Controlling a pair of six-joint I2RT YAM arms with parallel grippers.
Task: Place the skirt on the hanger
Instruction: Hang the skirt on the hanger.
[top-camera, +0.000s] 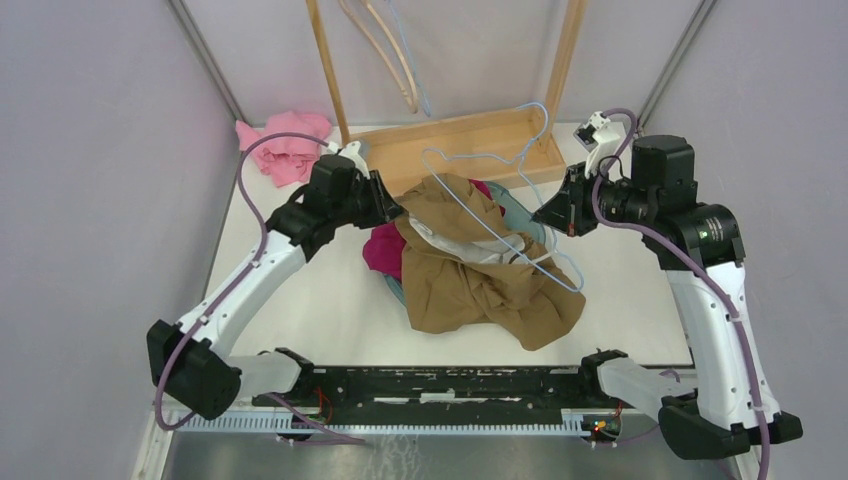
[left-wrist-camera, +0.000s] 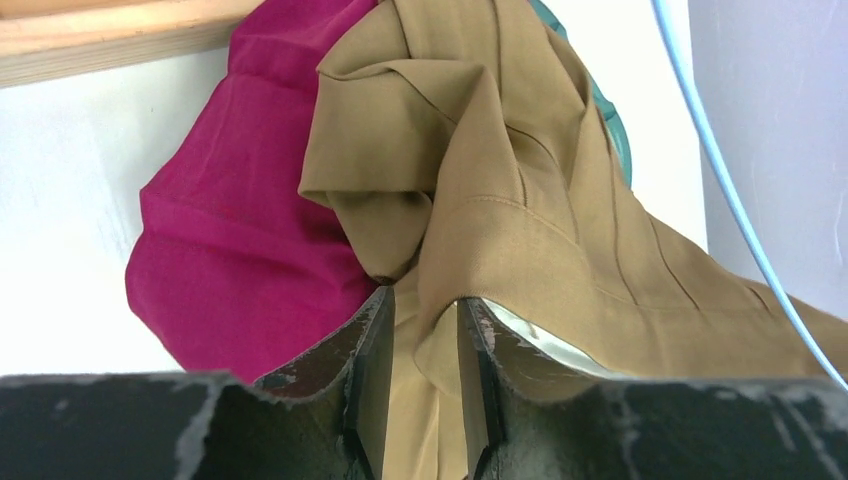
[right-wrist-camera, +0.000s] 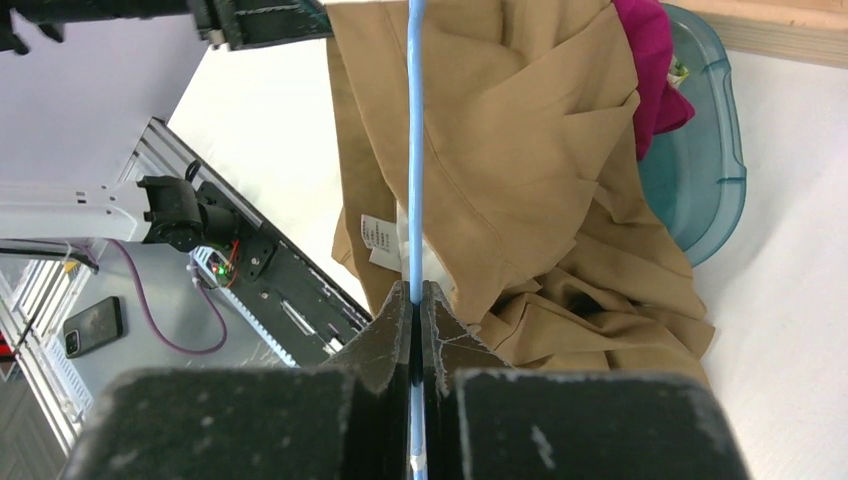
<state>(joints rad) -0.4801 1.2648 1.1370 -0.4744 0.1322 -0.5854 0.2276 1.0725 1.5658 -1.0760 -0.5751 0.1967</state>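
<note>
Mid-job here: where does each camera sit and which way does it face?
Top: above and behind the bases, looking down at the table; both arms show.
Left wrist: on the left arm, looking past the left pincer at the skirt between its fingers.
Right wrist: on the right arm, looking along the right pincer, shut on the hanger, toward the left side of the table.
Shared: both wrist views show the skirt and magenta cloth.

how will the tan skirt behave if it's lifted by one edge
Likely floppy: the skirt lies crumpled in soft folds, so it should sag and hang down rather than hold its shape. Probably light for its size, since the fabric looks thin. It might slide along the hanger, whose wire looks thin and smooth.
</note>
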